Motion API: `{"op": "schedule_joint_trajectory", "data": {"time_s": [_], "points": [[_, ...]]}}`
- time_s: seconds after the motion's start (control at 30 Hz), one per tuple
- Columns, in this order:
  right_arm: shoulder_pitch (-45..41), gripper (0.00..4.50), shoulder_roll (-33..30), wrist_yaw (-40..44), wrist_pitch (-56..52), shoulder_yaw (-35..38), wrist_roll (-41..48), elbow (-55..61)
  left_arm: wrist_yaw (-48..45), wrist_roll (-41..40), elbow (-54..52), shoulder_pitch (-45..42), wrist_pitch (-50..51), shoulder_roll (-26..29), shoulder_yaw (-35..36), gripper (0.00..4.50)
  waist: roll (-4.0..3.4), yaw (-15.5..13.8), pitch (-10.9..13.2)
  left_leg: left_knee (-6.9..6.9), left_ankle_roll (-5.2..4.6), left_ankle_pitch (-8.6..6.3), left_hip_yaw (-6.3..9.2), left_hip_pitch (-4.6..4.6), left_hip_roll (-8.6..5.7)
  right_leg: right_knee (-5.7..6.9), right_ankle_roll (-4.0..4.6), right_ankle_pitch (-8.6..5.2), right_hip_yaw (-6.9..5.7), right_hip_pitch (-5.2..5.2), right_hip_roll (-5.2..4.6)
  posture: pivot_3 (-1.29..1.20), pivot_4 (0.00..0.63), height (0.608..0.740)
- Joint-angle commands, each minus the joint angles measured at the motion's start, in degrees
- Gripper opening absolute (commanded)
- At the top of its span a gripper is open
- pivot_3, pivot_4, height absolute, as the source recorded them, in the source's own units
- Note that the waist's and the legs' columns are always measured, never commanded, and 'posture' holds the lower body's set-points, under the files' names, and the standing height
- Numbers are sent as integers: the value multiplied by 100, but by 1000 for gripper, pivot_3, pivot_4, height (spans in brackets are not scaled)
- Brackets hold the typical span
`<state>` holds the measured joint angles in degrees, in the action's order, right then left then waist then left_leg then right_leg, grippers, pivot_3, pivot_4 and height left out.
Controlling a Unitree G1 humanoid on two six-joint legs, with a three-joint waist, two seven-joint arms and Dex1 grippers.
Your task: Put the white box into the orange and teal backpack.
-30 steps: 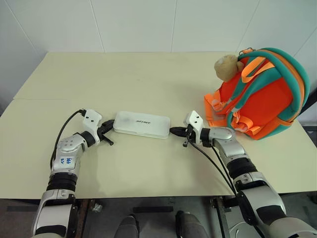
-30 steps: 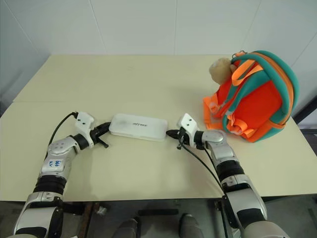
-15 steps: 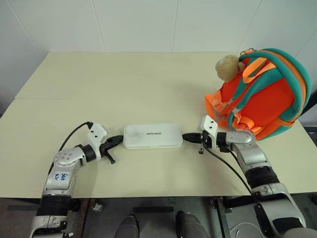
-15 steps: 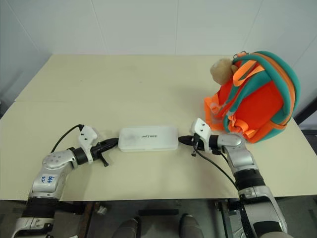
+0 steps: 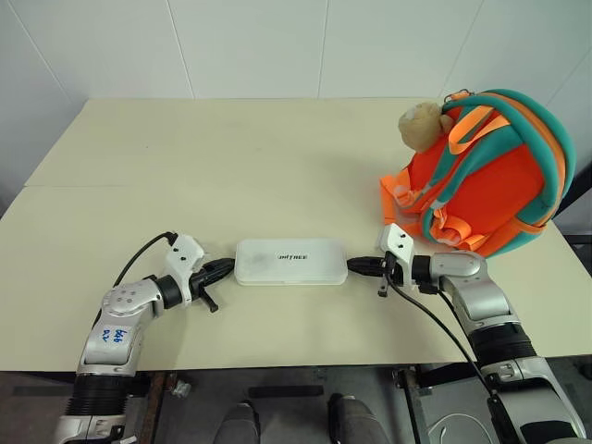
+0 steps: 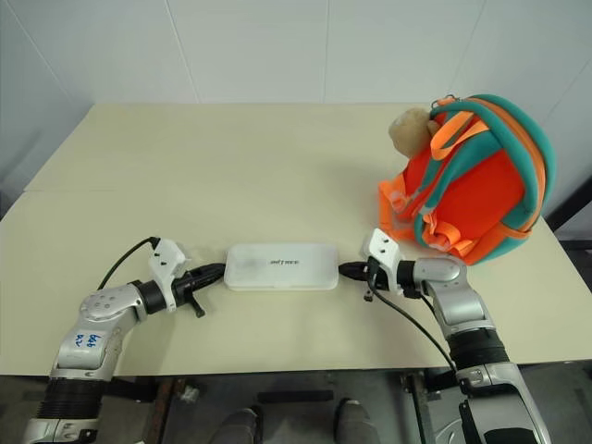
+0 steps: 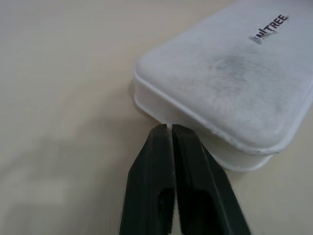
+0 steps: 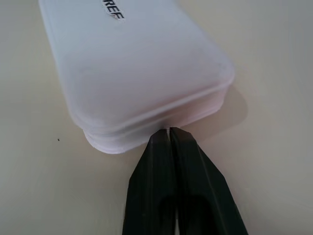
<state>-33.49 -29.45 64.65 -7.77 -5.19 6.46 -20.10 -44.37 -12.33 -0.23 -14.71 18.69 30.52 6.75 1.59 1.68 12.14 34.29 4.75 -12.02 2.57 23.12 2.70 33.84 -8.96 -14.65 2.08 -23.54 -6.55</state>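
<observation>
Fingers of the left end effector (image 7: 169,128) are seen pressed together, with only a hairline slit between them, and their tips are set against the short end wall of the white box (image 5: 290,262), just under the lid's rim. Nothing is clamped between them; whether the tips press on the wall or merely meet it cannot be told. The right end effector (image 8: 169,131) is seen in the same state at the opposite short end: its fingers are drawn together, and their tips are placed at the seam below the lid, with nothing gripped between them.

From the head views, the white box is seen lying flat on the table (image 5: 231,157), lid up, near the front edge, with its long side running from one arm to the other and its dark lettering facing upward. It is bracketed by the two end effectors, one at each end, both pointed inward toward each other.

The orange and teal backpack (image 5: 490,185) is seen standing at the right rear of the table, apart from the box, behind the right arm. A tan plush toy (image 5: 423,125) is seen at its upper left side.
</observation>
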Motion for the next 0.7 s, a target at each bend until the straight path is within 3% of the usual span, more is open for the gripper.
{"op": "schedule_joint_trajectory", "data": {"time_s": [0.03, 0.33, 0.5, 0.7], "points": [[-173, 1300, -109, 142, 126, 38, 128, 43, -161, -193, -258, 109, 62, 104, -31, 1490, 0, -3, 0, 0, 0, 0, 0, 0, 0, -1, 0, 0, 0, 0, 0, 0, 150, 740], [-511, 4422, -747, 435, -494, 244, 342, -3, -1038, -967, 481, -263, 1070, 1003, 387, 4408, -1, 4, 1, -1, -1, -1, 0, 2, 0, -2, 7, -4, 0, -4, 0, 0, 150, 740], [-418, 4490, -1162, 860, -1549, 86, 562, 596, -1546, -1567, 1317, -1230, 2392, 1258, 366, 4486, -1, -8, 2, 0, -4, -2, 2, 7, 1, 1, 5, -4, -1, -5, 1, 0, 150, 740], [-94, 4490, -1275, 1014, -2464, -193, 795, 1477, -1732, -1904, 2574, -2362, 3550, 965, 267, 4486, 1, 3, 1, 0, -4, -4, 4, 7, 1, 4, 1, -6, -2, -5, 3, 0, 150, 740]]}}
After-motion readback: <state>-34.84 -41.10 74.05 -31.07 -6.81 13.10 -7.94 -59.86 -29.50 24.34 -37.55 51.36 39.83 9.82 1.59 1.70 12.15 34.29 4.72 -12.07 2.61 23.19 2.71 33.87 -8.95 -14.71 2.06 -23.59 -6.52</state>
